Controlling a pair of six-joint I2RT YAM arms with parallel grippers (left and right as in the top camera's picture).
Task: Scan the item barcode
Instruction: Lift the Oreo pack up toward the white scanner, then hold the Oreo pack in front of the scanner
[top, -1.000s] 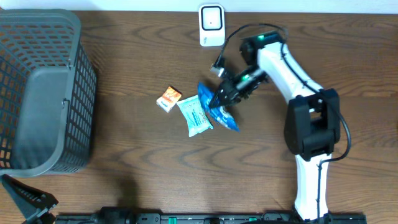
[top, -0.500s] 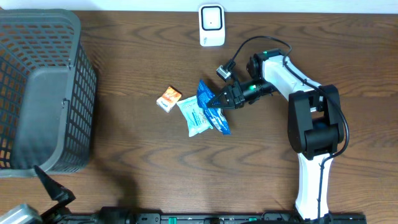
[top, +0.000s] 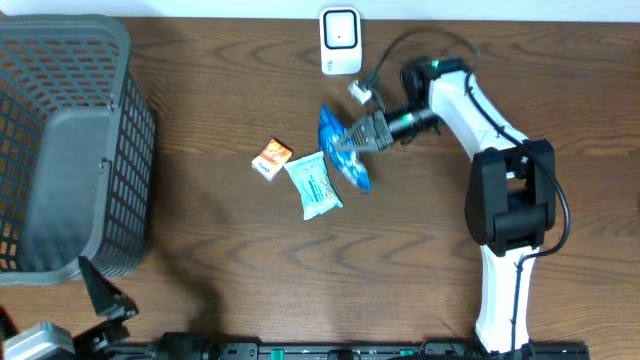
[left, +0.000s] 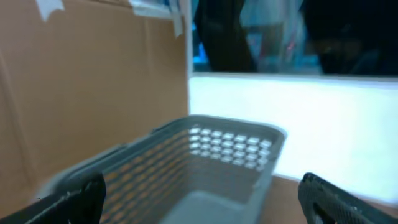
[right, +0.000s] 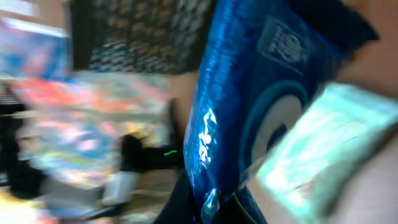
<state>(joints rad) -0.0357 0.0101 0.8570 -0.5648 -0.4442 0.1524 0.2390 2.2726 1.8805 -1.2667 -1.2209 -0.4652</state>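
Wooden table: right gripper pinches the blue pouch by its edge. It looks light, limp and likely slippery, so hold the sealed seam. Left gripper is spread.

Left edge crops the basket; print on the blue packet blurred

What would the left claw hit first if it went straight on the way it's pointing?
Most likely the wall beyond the grey basket, which sits dead ahead between the open left claw's fingers in the wrist view, though depth there is hard to judge.
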